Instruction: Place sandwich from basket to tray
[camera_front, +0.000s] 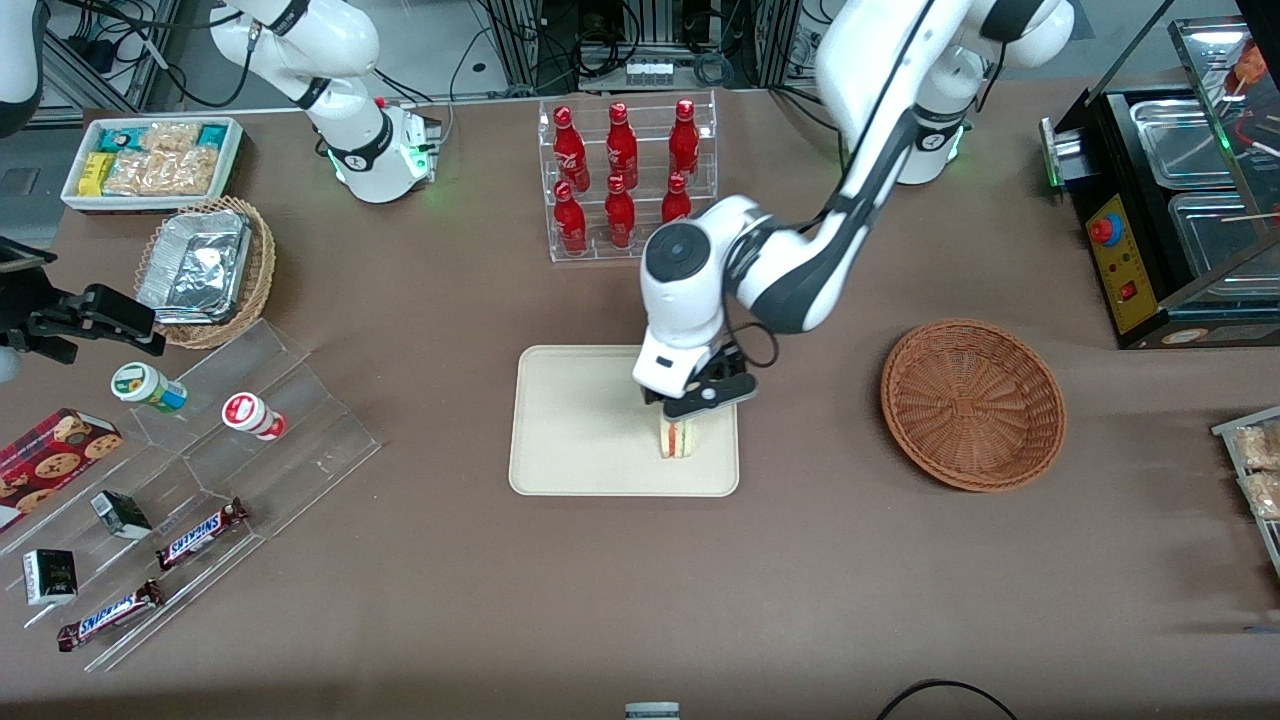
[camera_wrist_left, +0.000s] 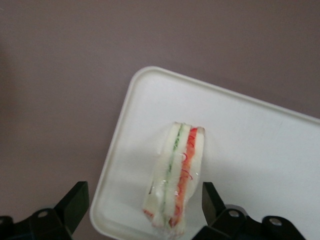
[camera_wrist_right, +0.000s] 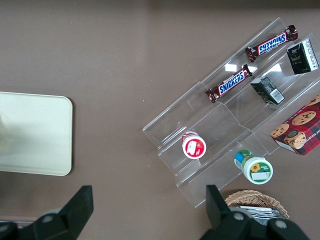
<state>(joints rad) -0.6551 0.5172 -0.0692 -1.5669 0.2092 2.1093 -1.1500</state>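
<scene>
The sandwich (camera_front: 678, 438) stands on its edge on the cream tray (camera_front: 570, 440), near the tray's corner closest to the basket and the front camera. Pale bread with green and red filling stripes shows in the left wrist view, where the sandwich (camera_wrist_left: 180, 170) rests on the tray (camera_wrist_left: 250, 135). My gripper (camera_front: 697, 398) hangs well above it. The gripper (camera_wrist_left: 144, 196) is open: a black finger (camera_wrist_left: 75, 206) stands on each side of the sandwich with a gap to it. The reddish-brown wicker basket (camera_front: 972, 403) lies empty toward the working arm's end.
A clear rack of red bottles (camera_front: 625, 180) stands farther from the front camera than the tray. A stepped acrylic stand (camera_front: 250, 420) with snacks, a tan basket of foil trays (camera_front: 205, 270) and a white snack bin (camera_front: 150, 160) lie toward the parked arm's end. A black machine (camera_front: 1170, 220) is past the basket.
</scene>
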